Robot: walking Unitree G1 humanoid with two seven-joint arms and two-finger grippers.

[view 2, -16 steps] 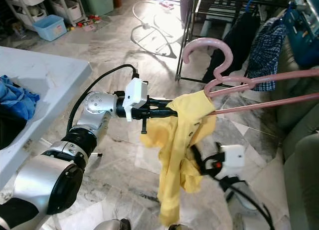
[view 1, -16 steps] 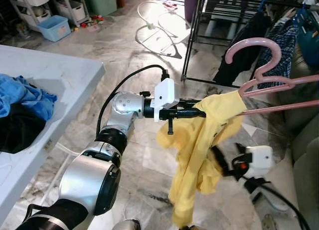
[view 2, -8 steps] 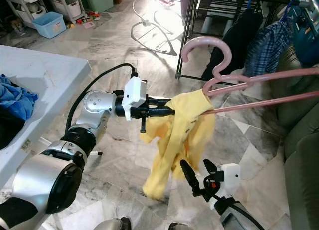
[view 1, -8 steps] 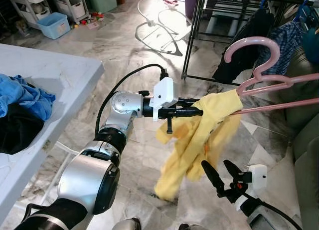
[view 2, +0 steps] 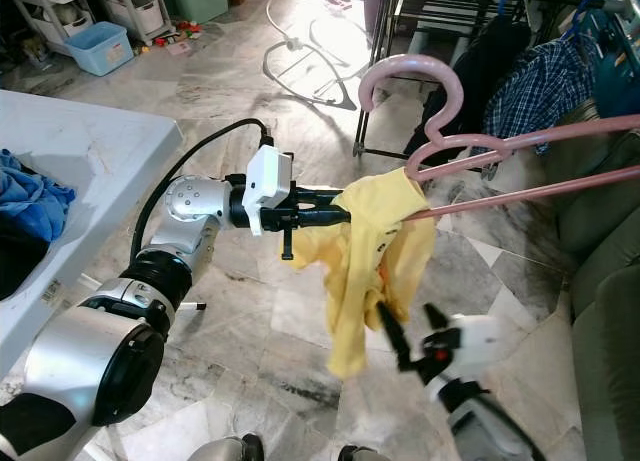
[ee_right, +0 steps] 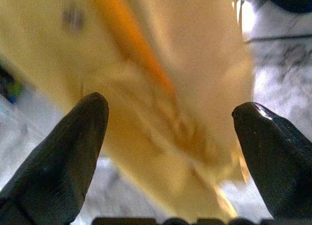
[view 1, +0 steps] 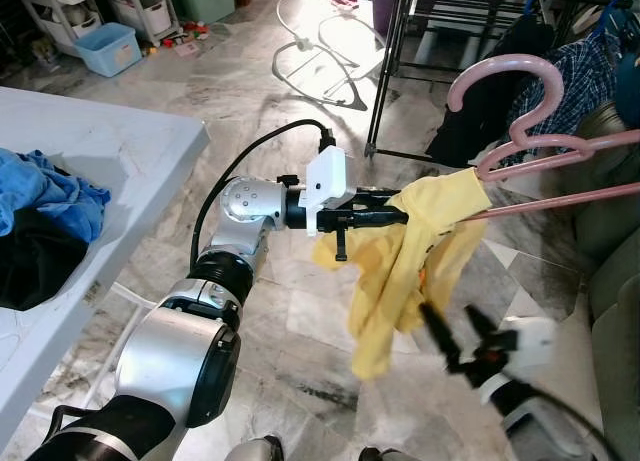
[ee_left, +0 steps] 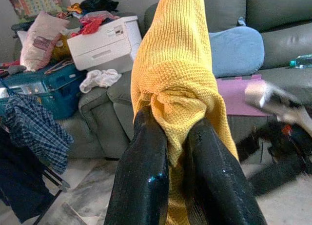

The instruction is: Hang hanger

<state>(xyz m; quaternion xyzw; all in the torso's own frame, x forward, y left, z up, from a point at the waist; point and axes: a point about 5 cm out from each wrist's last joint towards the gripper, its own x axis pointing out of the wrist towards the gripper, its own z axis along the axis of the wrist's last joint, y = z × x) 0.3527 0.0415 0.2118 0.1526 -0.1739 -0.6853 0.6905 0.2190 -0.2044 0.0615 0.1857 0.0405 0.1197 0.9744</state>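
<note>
**Hanger held out by left gripper, right gripper open below the shirt**

The left arm reached forward at chest height. Its left gripper was clenched on a fold of the yellow shirt where the cloth covered one end of the pink hanger. The wrist view confirmed this — both black fingers were pressed together with bunched yellow knit between them. The hanger itself could not be seen inside the grip.

The hanger lay roughly level, its long bars running to the robot's right, its hook pointing up. The hook was near the black rack but not on it. Dark and plaid clothes hung on that rack behind the hook.

The shirt draped down from the hanger end and hung free above the marble floor.

The right gripper was low and to the right, just beside the shirt's lower edge — blurred in the head views. Its fingers were spread wide apart, with nothing between them; the yellow cloth lay beyond the tips.

A white table stood at left, carrying a blue cloth and a black one.
</note>
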